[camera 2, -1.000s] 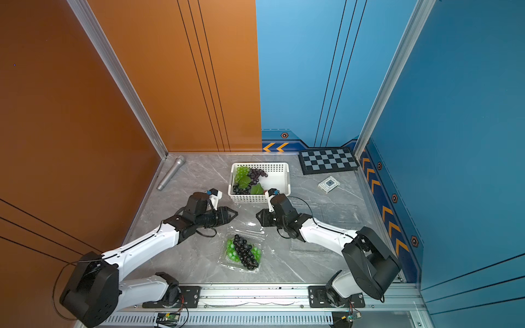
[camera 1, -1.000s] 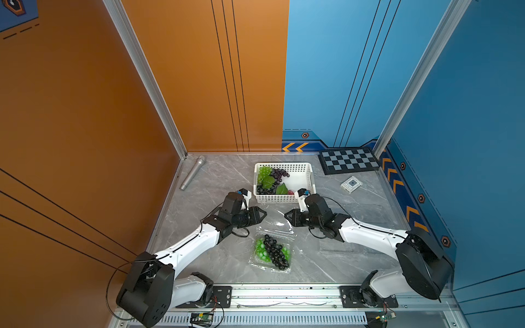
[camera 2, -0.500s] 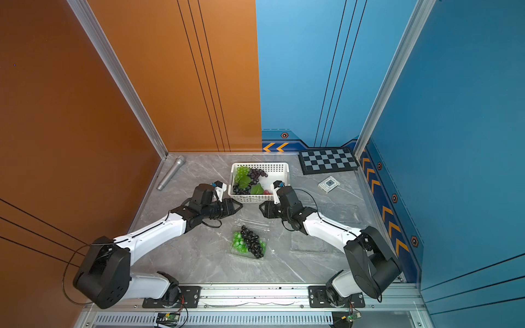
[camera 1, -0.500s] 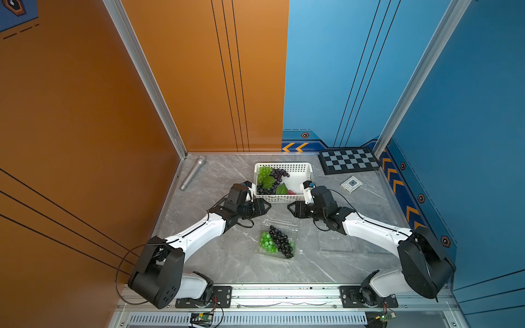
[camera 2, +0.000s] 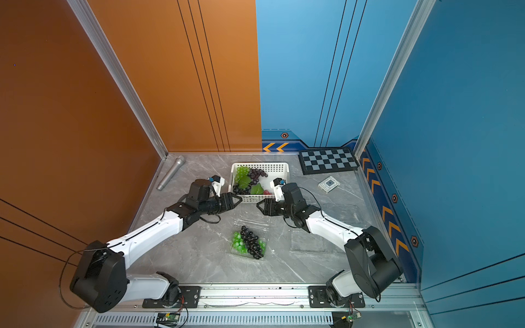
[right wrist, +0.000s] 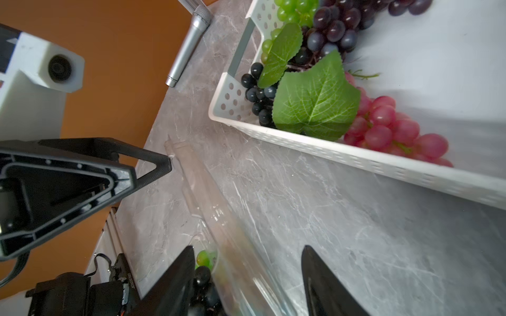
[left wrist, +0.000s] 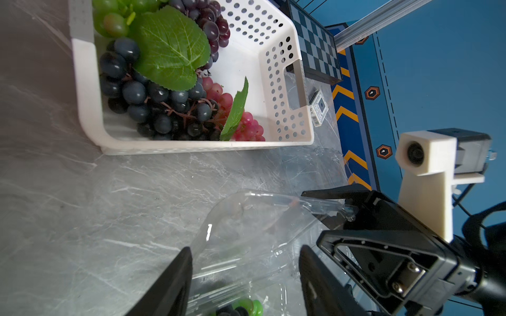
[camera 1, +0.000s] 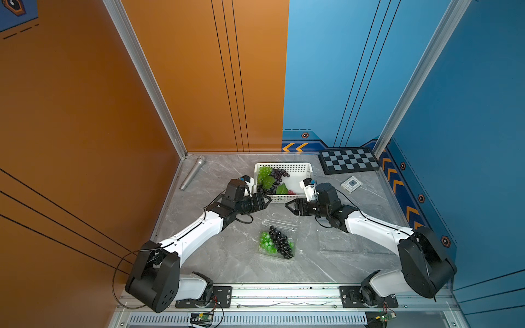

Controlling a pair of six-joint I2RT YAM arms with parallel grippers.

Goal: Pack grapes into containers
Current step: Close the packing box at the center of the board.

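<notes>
Top view: dark grape bunch lengthwise toward basket; left fingers, right fingers apart.

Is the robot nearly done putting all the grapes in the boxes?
Not yet. Done: one clear clamshell container holds green and dark grapes, but its lid stands open. In hand: nothing; the left gripper and right gripper are open near that lid. Left: green, dark and pinkish-red bunches lie in the white basket, and a second clamshell container sits empty.
</notes>
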